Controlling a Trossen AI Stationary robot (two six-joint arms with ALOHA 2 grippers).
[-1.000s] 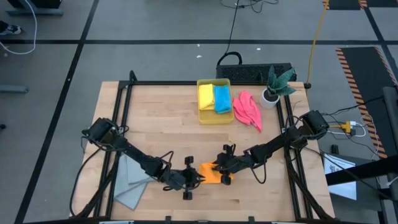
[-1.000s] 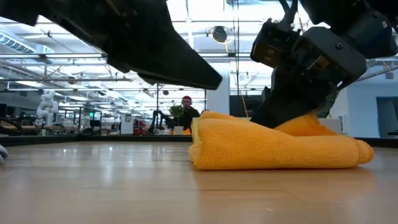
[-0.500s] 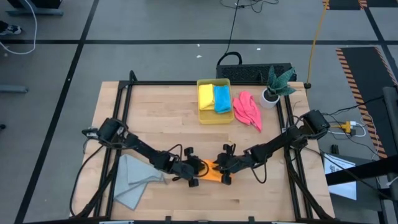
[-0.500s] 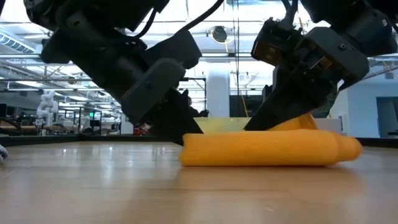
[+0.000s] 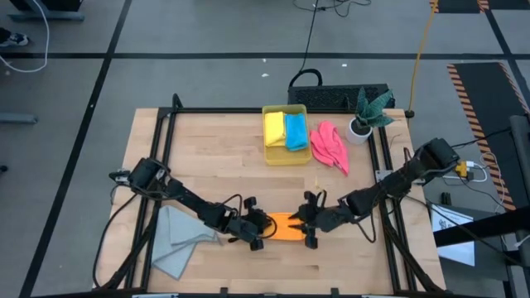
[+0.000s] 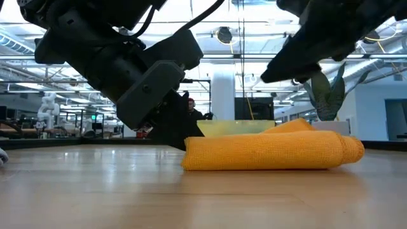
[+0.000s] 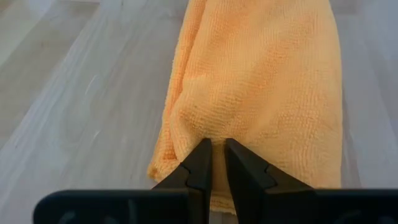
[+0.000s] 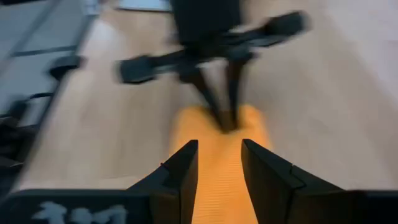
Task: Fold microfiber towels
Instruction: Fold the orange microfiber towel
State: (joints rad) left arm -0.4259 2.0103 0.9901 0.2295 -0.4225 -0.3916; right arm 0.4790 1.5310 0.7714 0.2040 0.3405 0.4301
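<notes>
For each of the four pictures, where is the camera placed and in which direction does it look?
High view: above the table, looking straight down; both arms meet at the orange towel.
Low view: at table-top height, looking level across; both arms enter from above.
Left wrist view: on the left arm; the left end effector pinches the towel's end.
Right wrist view: on the right arm; the right end effector stands open over the towel.
All four share the orange towel.

I see an orange towel (image 5: 284, 225) on my pale wood table (image 5: 215, 157), between black grippers. A light grey towel (image 5: 175, 242) lies at the table's left edge. Yellow (image 5: 274, 129) and bright blue (image 5: 296, 131) towels fill a translucent yellow bin (image 5: 286, 157); a pink towel (image 5: 330, 146) lies beside a green plant (image 5: 370, 108) in a white pot (image 5: 358, 131).
</notes>
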